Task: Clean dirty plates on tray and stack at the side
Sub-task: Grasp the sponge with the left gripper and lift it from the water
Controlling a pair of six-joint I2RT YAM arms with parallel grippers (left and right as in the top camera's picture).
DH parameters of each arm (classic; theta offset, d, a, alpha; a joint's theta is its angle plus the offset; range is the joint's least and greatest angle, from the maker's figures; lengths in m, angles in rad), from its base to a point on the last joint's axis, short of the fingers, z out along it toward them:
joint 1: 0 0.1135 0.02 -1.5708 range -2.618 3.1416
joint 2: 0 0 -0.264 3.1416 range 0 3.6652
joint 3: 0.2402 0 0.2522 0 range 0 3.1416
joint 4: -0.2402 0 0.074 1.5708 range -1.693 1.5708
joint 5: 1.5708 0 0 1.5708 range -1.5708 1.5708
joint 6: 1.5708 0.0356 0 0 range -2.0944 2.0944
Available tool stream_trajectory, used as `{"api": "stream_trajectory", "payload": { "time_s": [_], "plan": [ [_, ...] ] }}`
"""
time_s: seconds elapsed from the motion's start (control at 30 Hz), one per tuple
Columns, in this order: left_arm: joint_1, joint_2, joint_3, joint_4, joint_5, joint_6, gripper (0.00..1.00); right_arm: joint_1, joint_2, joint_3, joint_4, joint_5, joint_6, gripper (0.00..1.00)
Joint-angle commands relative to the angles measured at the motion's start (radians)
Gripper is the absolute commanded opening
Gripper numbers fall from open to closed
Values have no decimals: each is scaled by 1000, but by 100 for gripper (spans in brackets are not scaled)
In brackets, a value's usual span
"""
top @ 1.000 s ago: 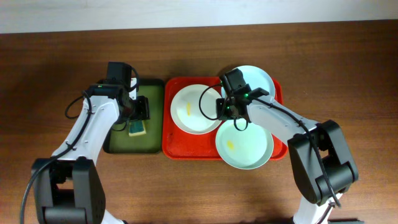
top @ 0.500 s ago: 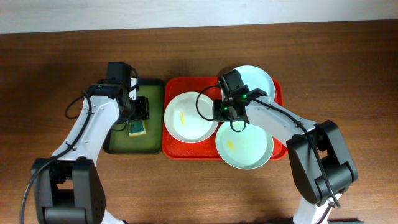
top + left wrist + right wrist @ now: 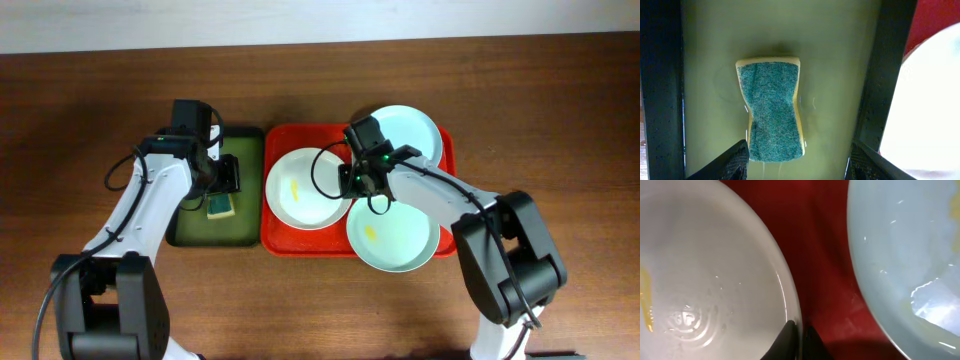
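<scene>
White plate [image 3: 300,190] sat on the L half of the red tray [image 3: 275,240], w/ a yellow smear inside. We had the R gripper [image 3: 799,332] pinched shut on its right rim. Far blue plate [image 3: 412,128] lay at the tray's far R corner; near blue plate [image 3: 395,238], also smeared, overhung the near edge. Our L gripper [image 3: 797,162] hung open over the sponge [image 3: 772,107] in the green tray [image 3: 835,75], just left of the red one, holding nothing.
</scene>
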Motion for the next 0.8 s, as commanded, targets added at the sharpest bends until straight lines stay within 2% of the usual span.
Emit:
{"api": "stream_trajectory", "payload": {
  "time_s": [0.0,0.03,0.07,0.1,0.23,0.3,0.4,0.5,0.57,0.67,0.7,0.77],
  "plan": [
    [4,5,-7,-1,-7,-9,61,1,3,14,3,26,-9,4],
    [4,5,-7,-1,-7,-9,52,-5,-16,14,-2,27,-5,4],
    [4,5,-7,-2,-6,-9,37,-5,-34,14,-5,27,-5,4],
    [4,5,-9,-9,-6,-9,29,-3,-37,14,-8,27,-5,4],
    [4,19,-44,-12,-12,-9,32,-3,-37,13,-30,27,-6,4],
    [4,58,-44,5,-51,-11,37,-3,-37,13,-30,27,-6,4],
    [4,118,-44,27,-51,-48,39,-3,-37,13,-30,27,-6,4],
    [6,129,-43,59,-51,-52,34,-3,-37,13,-31,27,-6,4],
    [20,129,-31,58,-51,-59,42,-3,-37,13,-38,27,-6,4],
    [33,129,-15,51,-51,-59,39,-3,-37,13,-38,27,-6,5],
    [34,129,-15,51,-51,-59,34,-3,-37,13,-38,27,-6,5],
    [34,129,-13,51,-50,-59,34,-3,-37,13,-38,27,-6,6]
  ]
}}
